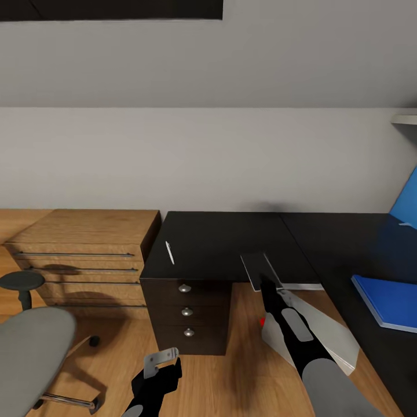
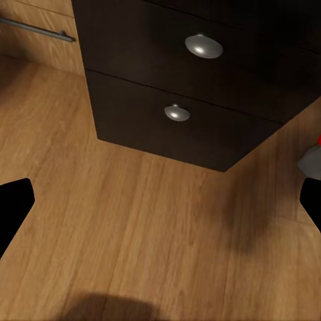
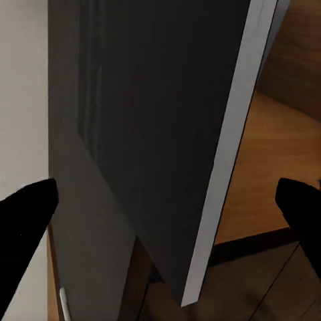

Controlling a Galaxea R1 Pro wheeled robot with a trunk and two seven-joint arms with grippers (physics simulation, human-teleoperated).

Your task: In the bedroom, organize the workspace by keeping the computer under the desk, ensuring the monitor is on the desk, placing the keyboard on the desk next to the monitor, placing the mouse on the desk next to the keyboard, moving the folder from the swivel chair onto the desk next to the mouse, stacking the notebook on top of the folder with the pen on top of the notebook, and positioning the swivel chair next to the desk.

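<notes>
Swivel chair: far left, on the wood floor, apart from the table.
Left gripper: low over the floor before the drawers, fingers spread, empty.
Pen: white, lying on the table's left part.
Right gripper: at the table edge, fingers spread open around a dark grey notebook.
Folder: blue, on the table at right.

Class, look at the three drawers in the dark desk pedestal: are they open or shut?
Shut. In the head view all three drawer fronts sit flush with the pedestal, their round knobs in one vertical line; none is pulled out.
</notes>
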